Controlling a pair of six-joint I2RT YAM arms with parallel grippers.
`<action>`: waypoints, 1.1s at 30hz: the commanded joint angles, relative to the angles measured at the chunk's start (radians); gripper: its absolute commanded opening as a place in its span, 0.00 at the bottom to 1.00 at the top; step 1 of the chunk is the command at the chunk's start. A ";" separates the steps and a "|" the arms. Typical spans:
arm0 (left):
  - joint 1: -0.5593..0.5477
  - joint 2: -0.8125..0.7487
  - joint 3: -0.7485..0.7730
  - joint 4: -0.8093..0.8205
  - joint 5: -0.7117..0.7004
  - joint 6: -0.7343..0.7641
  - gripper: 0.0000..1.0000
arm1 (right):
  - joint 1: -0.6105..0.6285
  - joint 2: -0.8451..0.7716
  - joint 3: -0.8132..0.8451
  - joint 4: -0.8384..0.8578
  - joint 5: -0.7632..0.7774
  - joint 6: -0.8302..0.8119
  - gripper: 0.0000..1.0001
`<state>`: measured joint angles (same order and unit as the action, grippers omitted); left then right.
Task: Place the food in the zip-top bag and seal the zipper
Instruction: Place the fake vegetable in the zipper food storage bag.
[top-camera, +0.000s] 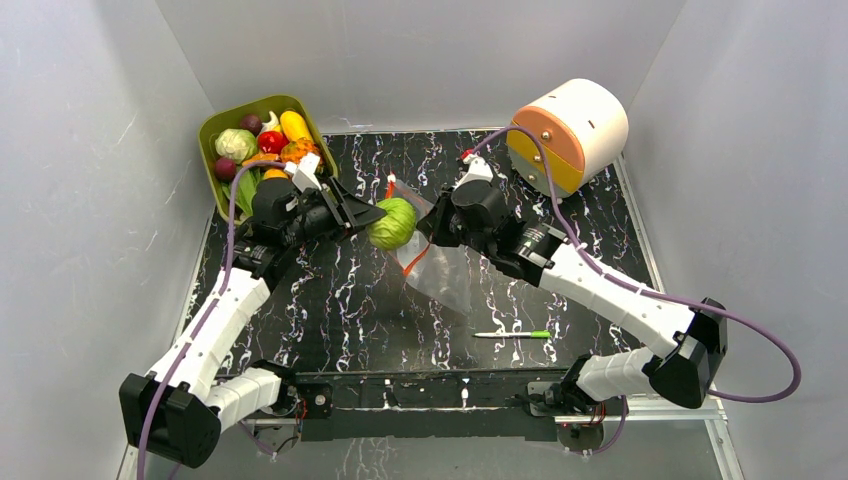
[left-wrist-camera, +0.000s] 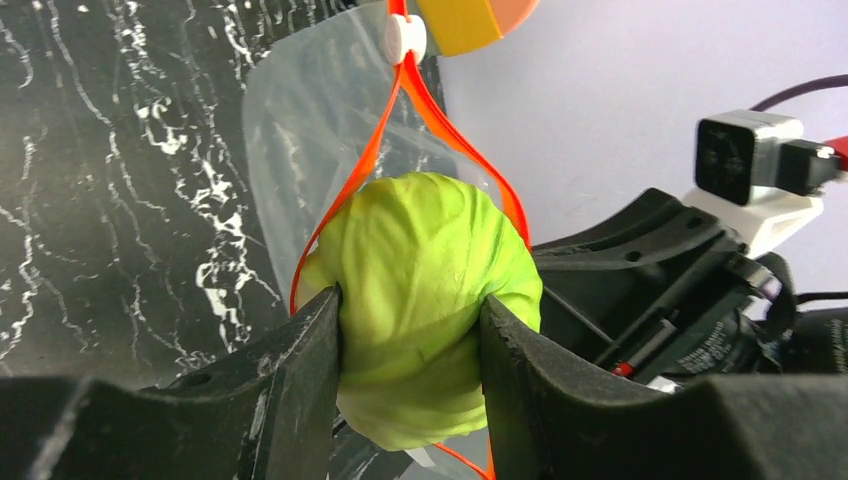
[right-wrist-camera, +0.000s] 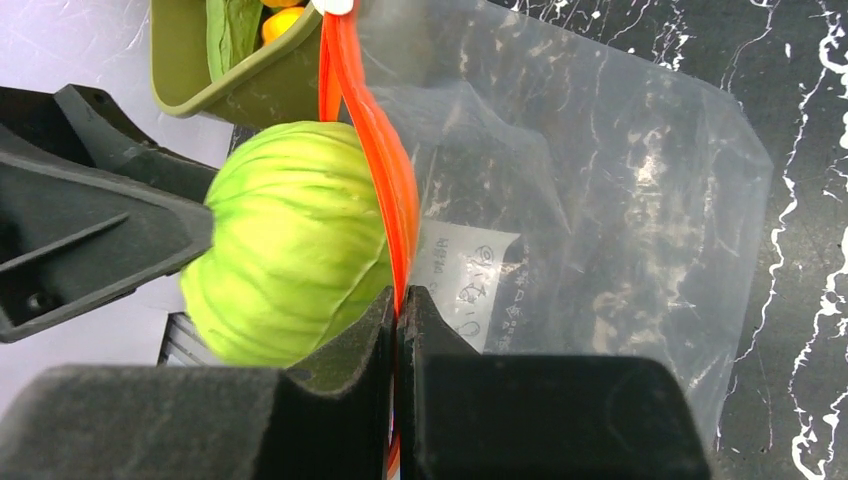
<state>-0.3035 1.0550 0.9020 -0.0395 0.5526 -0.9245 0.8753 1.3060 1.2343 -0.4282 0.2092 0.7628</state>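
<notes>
Grips cabbage (left-wrist-camera: 425, 240) in half-open left gripper (left-wrist-camera: 410, 320), feeding bag (right-wrist-camera: 600, 200) at 3 o'clock. Pinches zipper (right-wrist-camera: 375, 150) in closed right gripper (right-wrist-camera: 397, 300), propping mouth open.

Both arms reach from the near edge toward the middle of the surface, elbows bent outward, their hands facing each other and close together. The left hand (top-camera: 376, 218) has its fingers part-spread, clamped on a cabbage (top-camera: 395, 224). The right hand (top-camera: 428, 230) has its fingers pressed together, pinching the zipper (right-wrist-camera: 385, 170).
</notes>
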 joint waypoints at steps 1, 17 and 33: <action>-0.005 0.002 0.049 -0.075 -0.041 0.067 0.16 | 0.002 -0.034 0.001 0.091 -0.015 0.008 0.00; -0.017 0.061 0.138 -0.272 -0.109 0.149 0.18 | 0.002 0.028 0.005 0.149 -0.156 -0.001 0.00; -0.044 0.102 0.202 -0.401 -0.195 0.164 0.21 | 0.002 0.058 -0.008 0.158 -0.185 0.000 0.00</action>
<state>-0.3416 1.1618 1.0428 -0.3904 0.3817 -0.7624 0.8753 1.3647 1.2293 -0.3515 0.0296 0.7620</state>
